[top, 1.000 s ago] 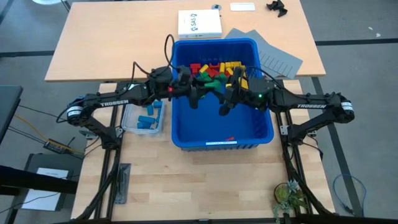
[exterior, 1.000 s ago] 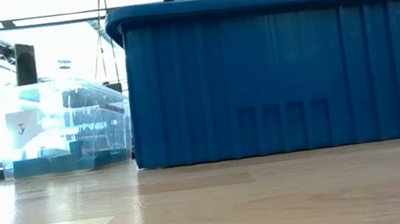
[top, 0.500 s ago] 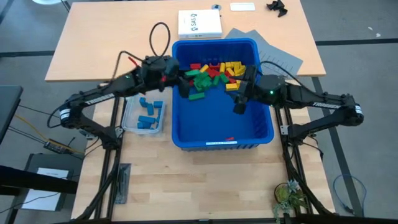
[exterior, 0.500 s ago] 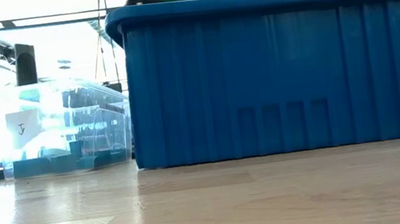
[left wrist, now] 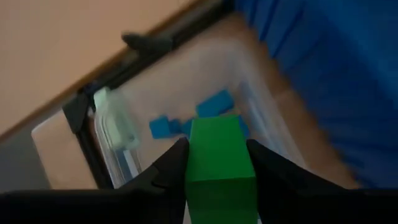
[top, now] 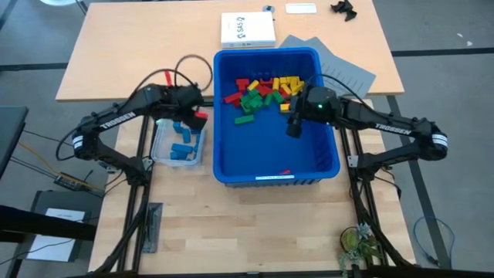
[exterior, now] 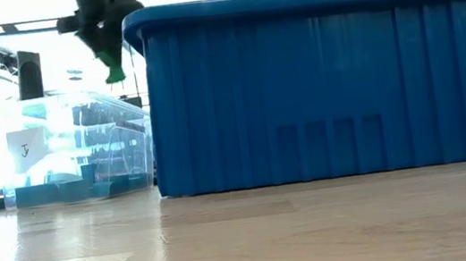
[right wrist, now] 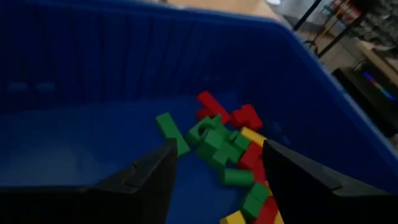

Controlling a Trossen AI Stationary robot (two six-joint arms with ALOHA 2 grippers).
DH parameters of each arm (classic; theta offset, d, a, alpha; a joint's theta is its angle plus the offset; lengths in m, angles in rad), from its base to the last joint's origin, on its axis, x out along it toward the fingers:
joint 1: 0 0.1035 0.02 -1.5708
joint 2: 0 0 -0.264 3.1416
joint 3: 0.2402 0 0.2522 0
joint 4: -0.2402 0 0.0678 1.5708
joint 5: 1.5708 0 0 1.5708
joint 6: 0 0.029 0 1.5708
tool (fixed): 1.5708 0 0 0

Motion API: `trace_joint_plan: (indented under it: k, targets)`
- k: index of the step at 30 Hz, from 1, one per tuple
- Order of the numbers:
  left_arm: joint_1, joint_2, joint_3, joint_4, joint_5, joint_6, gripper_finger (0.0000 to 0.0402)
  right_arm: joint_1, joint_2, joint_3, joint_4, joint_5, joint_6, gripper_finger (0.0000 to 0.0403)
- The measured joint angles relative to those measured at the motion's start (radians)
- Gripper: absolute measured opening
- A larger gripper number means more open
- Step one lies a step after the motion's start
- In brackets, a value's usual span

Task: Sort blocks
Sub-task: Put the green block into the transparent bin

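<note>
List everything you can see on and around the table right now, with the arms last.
blue bin: one, blue, table centre.
loose blocks: a pile, red, yellow and green, at the far end inside the blue bin.
clear tub: one, clear, just left of the blue bin.
blue blocks: several, blue, inside the clear tub.
green block: one, green, held above the clear tub.
white box: one, white, far side of the table behind the bin.
grey sheets: a few, grey, far right beside the bin.
plant: one, green, at the near right edge of the table.
left pincer: shut on the green block, over the clear tub.
right pincer: open, empty, over the bin's right side near the pile.
</note>
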State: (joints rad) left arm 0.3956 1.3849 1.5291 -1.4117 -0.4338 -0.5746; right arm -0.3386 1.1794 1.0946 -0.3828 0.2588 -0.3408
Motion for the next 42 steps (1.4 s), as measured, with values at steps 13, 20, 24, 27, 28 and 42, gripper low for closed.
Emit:
trace_joint_plan:
  k: [13,20,24,27,28,42]
  targets:
    - [0.018,0.001,-0.134,0.058,-0.013,0.054,0.0239,-0.111,0.159,-0.005,0.033,-0.252,0.018,0.0229]
    - [0.016,0.0,-0.06,0.243,-0.014,0.221,0.0251,-0.198,0.296,-0.005,0.119,-0.298,0.08,0.0252]
    - [0.014,0.0,-0.047,0.374,-0.002,0.302,0.0249,-0.256,0.37,-0.005,0.214,-0.313,0.156,0.0273]
    - [0.015,0.001,-0.046,0.465,-0.002,0.341,0.0249,-0.285,0.431,-0.005,0.309,-0.322,0.242,0.0283]
    - [0.015,0.004,-0.046,0.489,-0.002,0.35,0.0249,-0.292,0.453,-0.005,0.341,-0.338,0.262,0.0284]
    - [0.015,0.01,-0.046,0.556,0.019,0.383,0.0249,-0.313,0.768,0.18,0.465,-0.346,0.263,0.027]
